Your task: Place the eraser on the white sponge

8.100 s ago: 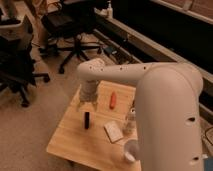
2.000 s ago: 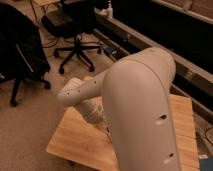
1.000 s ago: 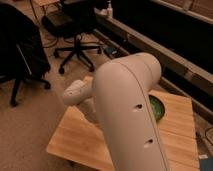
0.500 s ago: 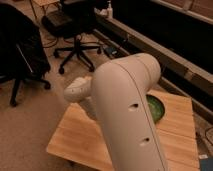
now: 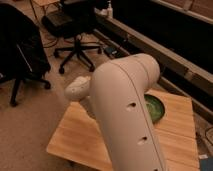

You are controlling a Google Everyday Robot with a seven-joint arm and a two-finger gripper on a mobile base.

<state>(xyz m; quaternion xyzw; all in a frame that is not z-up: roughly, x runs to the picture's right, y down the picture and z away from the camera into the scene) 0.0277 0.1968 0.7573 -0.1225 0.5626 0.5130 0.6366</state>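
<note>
Arm (image 5: 127, 115) housing fills the middle of the camera view and blocks most of the wooden worktop (image 5: 75, 142). End effector: not in sight; it lies somewhere behind the arm, on the side away from the camera, so whether it carries anything cannot be told. Eraser: not visible. White sponge: not visible. Both may be hidden behind the arm. Visible beside the arm, on its right flank, is part of a green bowl (image 5: 155, 107) resting on the worktop. Black office chairs (image 5: 75, 30) stand on the floor beyond the arm.

Judgement: the step in hand cannot be confirmed; the arm appears folded over the worktop, consistent with carrying or setting down. The next move calls for opening the gripper fully and lifting away.
</note>
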